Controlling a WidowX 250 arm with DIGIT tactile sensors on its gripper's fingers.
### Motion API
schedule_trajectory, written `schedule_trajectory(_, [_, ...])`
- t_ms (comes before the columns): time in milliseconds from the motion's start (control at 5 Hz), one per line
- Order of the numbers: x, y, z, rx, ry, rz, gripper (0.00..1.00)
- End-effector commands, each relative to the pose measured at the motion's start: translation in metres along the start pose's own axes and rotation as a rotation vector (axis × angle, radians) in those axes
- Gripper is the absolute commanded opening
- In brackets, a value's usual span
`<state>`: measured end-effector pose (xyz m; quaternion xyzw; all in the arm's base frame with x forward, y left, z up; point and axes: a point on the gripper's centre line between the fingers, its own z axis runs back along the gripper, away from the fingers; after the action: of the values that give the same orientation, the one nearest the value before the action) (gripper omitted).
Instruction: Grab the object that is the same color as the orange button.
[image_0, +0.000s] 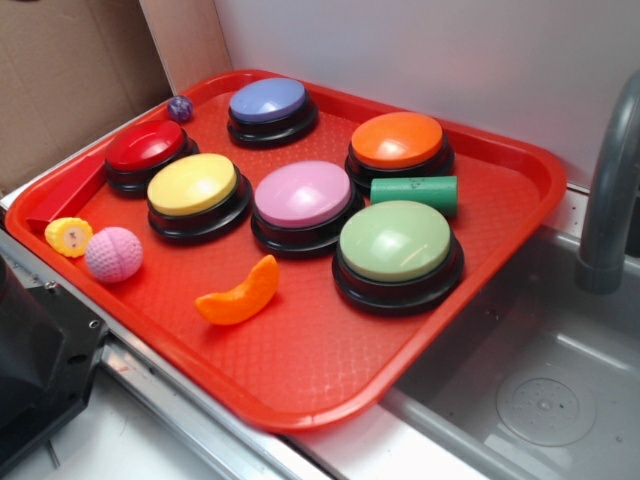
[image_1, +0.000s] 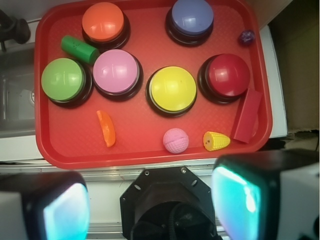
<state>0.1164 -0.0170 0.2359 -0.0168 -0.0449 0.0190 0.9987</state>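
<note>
Hovering high above the red plastic tray (image_1: 55, 150), presumably to survey it, the gripper (image_1: 150, 207) hung spread and empty, the small orange crescent toy (image_1: 106, 128) lying untouched below the pink domed button (image_1: 116, 71).

tray (image_0: 500, 190): red, fine waffle texture
orange button (image_0: 397, 139): orange dome, black base
crescent toy (image_0: 240, 295): orange
other buttons: red (image_0: 146, 146), yellow (image_0: 192, 184), pink (image_0: 303, 193), pale green (image_0: 395, 240), blue-violet (image_0: 267, 100)
cylinder (image_0: 414, 193): green
knitted ball (image_0: 113, 254): pink
corn toy (image_0: 68, 236): yellow
small ball (image_0: 180, 108): purple
</note>
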Motion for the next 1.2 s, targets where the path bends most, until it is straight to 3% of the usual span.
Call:
schedule_trajectory(0, [0.0, 0.0, 0.0, 0.0, 0.0, 0.0, 1.0])
schedule_trajectory(200, [0.011, -0.023, -0.026, -0.005, -0.032, -0.063, 1.0])
schedule_trajectory(600, [0.028, -0.048, -0.099, -0.076, -0.011, -0.124, 1.0])
schedule_trajectory(1000, [0.025, -0.067, -0.168, -0.143, 0.066, -0.171, 1.0])
